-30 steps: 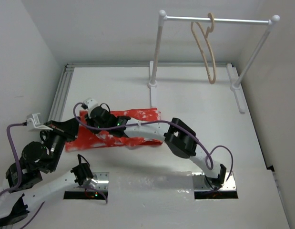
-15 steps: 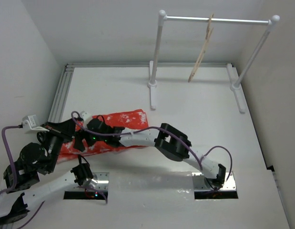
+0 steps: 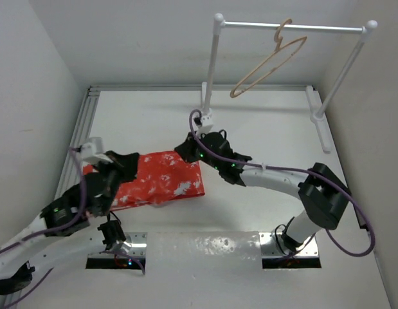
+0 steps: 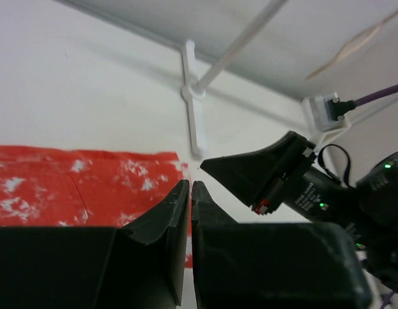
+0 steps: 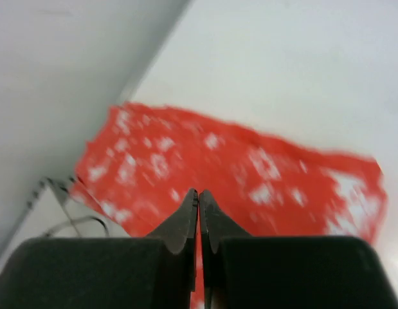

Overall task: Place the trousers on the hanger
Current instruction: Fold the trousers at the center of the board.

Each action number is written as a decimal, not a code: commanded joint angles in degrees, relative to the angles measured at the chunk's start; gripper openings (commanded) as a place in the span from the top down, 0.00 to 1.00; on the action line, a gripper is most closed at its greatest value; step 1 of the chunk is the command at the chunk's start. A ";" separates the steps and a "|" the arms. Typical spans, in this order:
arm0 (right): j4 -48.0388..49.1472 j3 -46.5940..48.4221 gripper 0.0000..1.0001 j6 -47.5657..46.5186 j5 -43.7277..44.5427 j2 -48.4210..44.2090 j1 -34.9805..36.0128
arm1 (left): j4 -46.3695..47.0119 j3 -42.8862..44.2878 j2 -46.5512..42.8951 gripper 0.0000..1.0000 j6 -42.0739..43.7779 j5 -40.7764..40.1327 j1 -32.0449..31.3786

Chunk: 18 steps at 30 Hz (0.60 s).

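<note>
The red-orange trousers [image 3: 163, 179] with white blotches lie folded flat on the table at left of centre; they also show in the left wrist view [image 4: 76, 187] and the right wrist view [image 5: 250, 167]. My left gripper [image 3: 129, 161] is barely open and empty over their left end, its tips [image 4: 189, 188] slightly apart. My right gripper [image 3: 183, 149] is shut and empty well above their right far corner, its tips [image 5: 199, 194] together. The tan wooden hanger [image 3: 269, 63] hangs by its hook from the white rail [image 3: 314, 28], tilted sideways, far from both grippers.
The rail stands on two white posts with feet [image 3: 205, 119] at the back of the table. An aluminium track [image 3: 83, 125] runs along the left edge. Walls close in on the left and right. The right gripper's black body [image 4: 263, 174] shows in the left wrist view.
My right arm has swung from the trousers' left end to their right far corner. My left gripper has moved sideways over the left end. The trousers still lie folded flat. The hanger has swung round.
</note>
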 commanded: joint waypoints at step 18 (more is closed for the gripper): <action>-0.05 -26.18 0.86 3.02 8.15 -8.58 -1.34 | 30.05 -30.04 23.28 0.92 -9.94 20.94 20.31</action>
